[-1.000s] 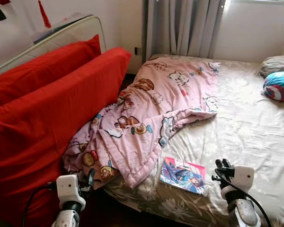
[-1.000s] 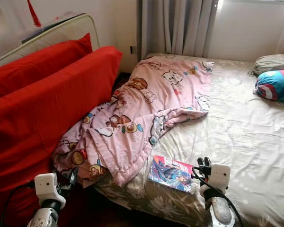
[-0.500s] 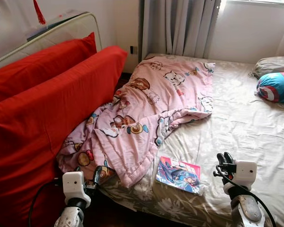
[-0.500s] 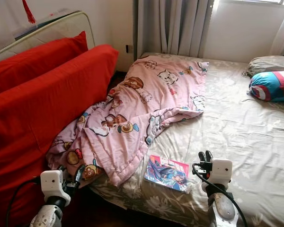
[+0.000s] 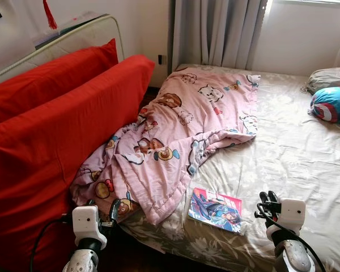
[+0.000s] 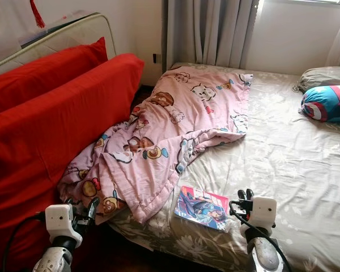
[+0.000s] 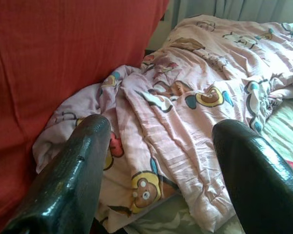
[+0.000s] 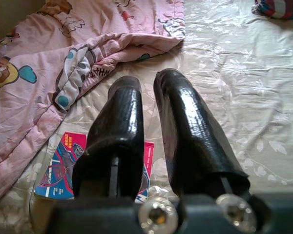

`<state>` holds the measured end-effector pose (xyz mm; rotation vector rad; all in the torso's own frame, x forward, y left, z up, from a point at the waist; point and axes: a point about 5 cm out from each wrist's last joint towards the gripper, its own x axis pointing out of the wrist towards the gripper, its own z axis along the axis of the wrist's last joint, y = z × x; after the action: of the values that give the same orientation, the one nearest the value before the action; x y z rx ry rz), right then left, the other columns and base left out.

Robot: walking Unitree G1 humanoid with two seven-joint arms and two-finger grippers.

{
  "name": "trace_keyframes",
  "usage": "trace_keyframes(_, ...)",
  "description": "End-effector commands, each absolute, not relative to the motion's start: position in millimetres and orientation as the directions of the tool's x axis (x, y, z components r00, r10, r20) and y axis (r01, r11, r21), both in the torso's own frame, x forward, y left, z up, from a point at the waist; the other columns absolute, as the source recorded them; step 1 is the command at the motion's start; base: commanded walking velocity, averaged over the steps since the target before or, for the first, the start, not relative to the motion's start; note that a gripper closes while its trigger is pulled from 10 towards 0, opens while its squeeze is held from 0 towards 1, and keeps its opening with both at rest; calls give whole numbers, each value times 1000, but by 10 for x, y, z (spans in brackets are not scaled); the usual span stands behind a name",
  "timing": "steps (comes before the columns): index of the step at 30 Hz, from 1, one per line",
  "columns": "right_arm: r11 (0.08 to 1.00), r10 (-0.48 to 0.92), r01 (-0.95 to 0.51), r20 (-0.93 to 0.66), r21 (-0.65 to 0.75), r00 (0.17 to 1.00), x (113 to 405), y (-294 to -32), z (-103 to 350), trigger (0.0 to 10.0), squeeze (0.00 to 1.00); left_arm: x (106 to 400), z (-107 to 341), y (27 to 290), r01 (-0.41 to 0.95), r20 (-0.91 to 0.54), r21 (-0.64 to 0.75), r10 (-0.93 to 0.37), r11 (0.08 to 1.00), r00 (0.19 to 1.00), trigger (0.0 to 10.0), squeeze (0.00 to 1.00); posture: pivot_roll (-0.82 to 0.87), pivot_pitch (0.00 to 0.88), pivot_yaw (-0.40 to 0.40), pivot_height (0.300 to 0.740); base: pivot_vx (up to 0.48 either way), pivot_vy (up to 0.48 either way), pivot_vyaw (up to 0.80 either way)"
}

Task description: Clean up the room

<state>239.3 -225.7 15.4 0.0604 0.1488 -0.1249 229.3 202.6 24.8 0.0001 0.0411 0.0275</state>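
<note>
Book [image 8: 63, 165] half hidden behind right pincer [image 8: 149, 105]

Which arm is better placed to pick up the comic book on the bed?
Right, probably. The right gripper hovers beside the book with nothing between them; the left gripper is at the blanket's hanging corner, further off.

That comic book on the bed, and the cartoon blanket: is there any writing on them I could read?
Comic book: it has a colourful cover, but any title is too small and blurred to read.
Pink cartoon blanket: cartoon figures, no legible words.
Round striped pillow: no text visible.
</note>
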Motion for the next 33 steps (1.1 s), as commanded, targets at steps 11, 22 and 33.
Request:
trace_keyframes(11, 986, -144, 156, -170, 58, 975, 2327, -2278, 188, 10000, 0, 2206, 297, 2014, -8, -54, -2, 8, 1000, 999, 10000, 0, -75, 0, 13, 706, 0, 0, 0)
trace_keyframes(22, 987, -140, 149, -149, 52, 979, 2323, -2262, 208, 10000, 0, 2215, 367, 2061, -27, -46, 0, 27, 1000, 999, 10000, 0, -64, 0, 20, 676, 0, 0, 0)
trace_keyframes(33, 984, -157, 169, -181, 51, 971, 2358, -2288, 197, 10000, 0, 2254, 438, 2127, -39, -46, 7, 39, 999, 998, 10000, 0, -53, 0, 34, 671, 0, 0, 0)
